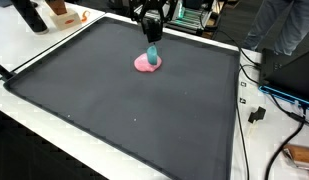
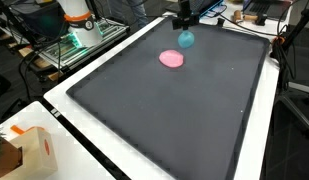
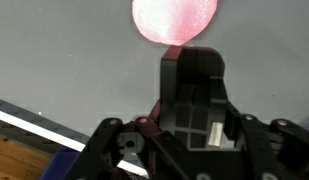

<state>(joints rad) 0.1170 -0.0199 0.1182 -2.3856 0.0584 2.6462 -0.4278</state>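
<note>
A flat pink disc (image 1: 147, 64) (image 2: 171, 59) lies on the black mat (image 1: 124, 110) near its far side. My gripper (image 1: 152, 42) (image 2: 184, 30) comes down from above, just beyond the disc. A small teal object (image 1: 152, 53) (image 2: 185, 40) sits right at its fingertips in both exterior views. In the wrist view the fingers (image 3: 189, 85) look like one dark block, and the pink disc (image 3: 174, 20) glows just past their tip. The fingers hide the teal object in that view.
A white table border (image 1: 54, 40) runs around the mat. A cardboard box (image 2: 29, 150) stands at one corner. Lab gear and cables (image 1: 279, 95) crowd the table's side. An orange-and-white device (image 2: 76, 18) stands beyond the mat.
</note>
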